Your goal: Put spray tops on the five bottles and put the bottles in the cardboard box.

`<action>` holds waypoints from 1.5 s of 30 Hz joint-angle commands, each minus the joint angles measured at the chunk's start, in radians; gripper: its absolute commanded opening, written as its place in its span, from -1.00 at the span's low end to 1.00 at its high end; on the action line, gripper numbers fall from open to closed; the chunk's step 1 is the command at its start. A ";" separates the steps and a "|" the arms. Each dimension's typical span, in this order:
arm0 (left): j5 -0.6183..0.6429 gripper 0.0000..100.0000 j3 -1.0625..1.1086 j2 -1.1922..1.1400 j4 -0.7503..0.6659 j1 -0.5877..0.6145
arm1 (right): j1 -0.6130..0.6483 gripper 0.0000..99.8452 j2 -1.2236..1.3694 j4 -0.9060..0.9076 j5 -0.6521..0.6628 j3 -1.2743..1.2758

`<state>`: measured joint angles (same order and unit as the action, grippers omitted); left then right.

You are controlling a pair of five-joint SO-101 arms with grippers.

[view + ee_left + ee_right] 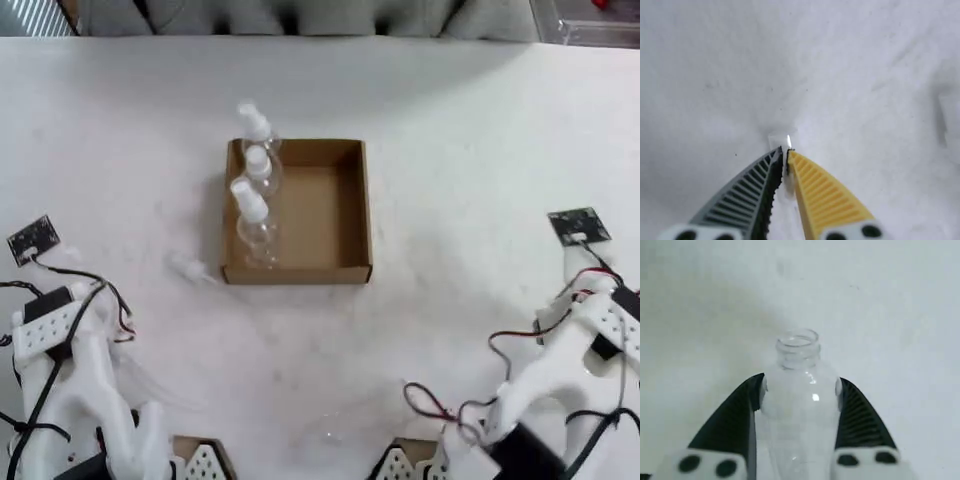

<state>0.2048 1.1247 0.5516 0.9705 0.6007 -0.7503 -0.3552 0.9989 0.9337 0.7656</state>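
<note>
Held in the right gripper (800,381), jaws spread round its body: a clear bottle (797,410), neck open and bare. Pinched at the tips of the left gripper (785,150), jaws almost together: a small clear piece (780,139). Lined along one wall inside the cardboard box (366,210): three spray-topped bottles (258,170). Spotted on the table (480,150) just beside the box: one loose spray top (190,268)
</note>
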 commanded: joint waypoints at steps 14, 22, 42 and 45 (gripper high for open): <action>-0.009 -0.94 0.017 -0.001 -0.008 0.002 | -0.059 -0.59 0.214 -0.225 0.078 -0.075; -0.009 -0.94 0.017 -0.001 -0.008 0.002 | -0.104 -0.43 0.214 -0.036 0.304 -0.180; -0.009 -0.94 0.020 -0.001 -0.008 0.004 | -0.082 -0.52 0.277 -0.038 0.468 -0.184; -0.009 -0.94 0.020 -0.001 -0.008 0.004 | -0.081 -0.58 0.315 -0.065 0.468 -0.192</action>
<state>0.2048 1.1293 0.5516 0.9689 0.5992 -0.8470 -0.0468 0.9498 1.3924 0.6245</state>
